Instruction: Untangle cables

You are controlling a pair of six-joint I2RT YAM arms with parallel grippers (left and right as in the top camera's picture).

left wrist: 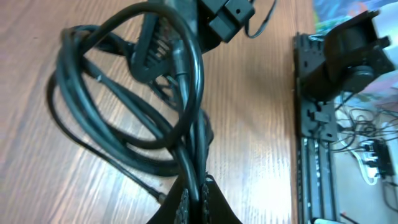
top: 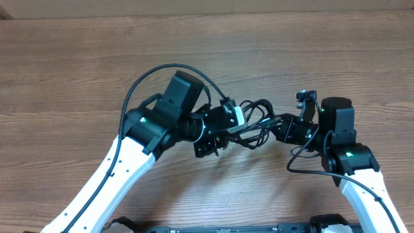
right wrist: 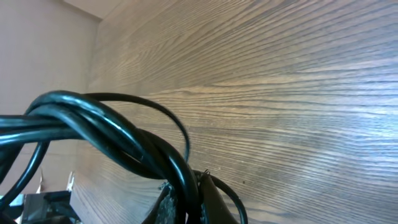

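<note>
The cables (top: 257, 122) are a tangle of thin black cords hanging between my two grippers over the middle of the wooden table (top: 207, 52). My left gripper (top: 238, 127) is shut on a strand at the tangle's left side. In the left wrist view the cables (left wrist: 149, 106) loop away from the left gripper (left wrist: 198, 200), whose pads pinch one cord. My right gripper (top: 277, 126) holds the tangle's right side. In the right wrist view twisted cables (right wrist: 112, 134) run into the right gripper (right wrist: 188, 200), shut on a cord. No plugs show clearly.
A black rail (left wrist: 311, 143) along the table's near edge and the right arm's base (left wrist: 351, 53) appear in the left wrist view, with loose wiring (left wrist: 367, 134) beyond the edge. Thick arm wiring (top: 162, 74) arcs over the left arm.
</note>
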